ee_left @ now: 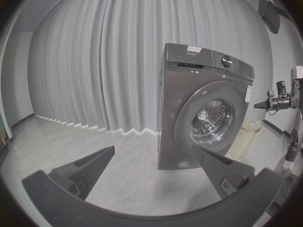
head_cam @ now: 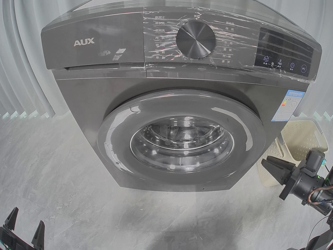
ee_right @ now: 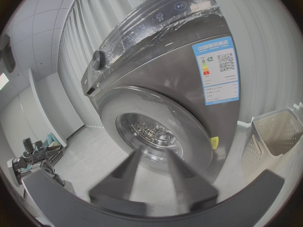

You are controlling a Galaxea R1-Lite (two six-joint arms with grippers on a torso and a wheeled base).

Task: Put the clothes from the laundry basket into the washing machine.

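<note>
Two grippers, both empty: left gripper (head_cam: 25, 223) hung at 7 o'clock from washing machine (head_cam: 180, 98), fingers (ee_left: 91, 164) spread wide, touching nothing; right gripper (head_cam: 272, 165) hung at 4 o'clock, fingers (ee_right: 126, 174) parted only narrowly, gripping nothing, pointed toward machine. Behind right gripper, laundry basket (head_cam: 305, 139) stood on floor (head_cam: 69, 177) just beside machine. Round door (head_cam: 180, 143) was shut.
</note>
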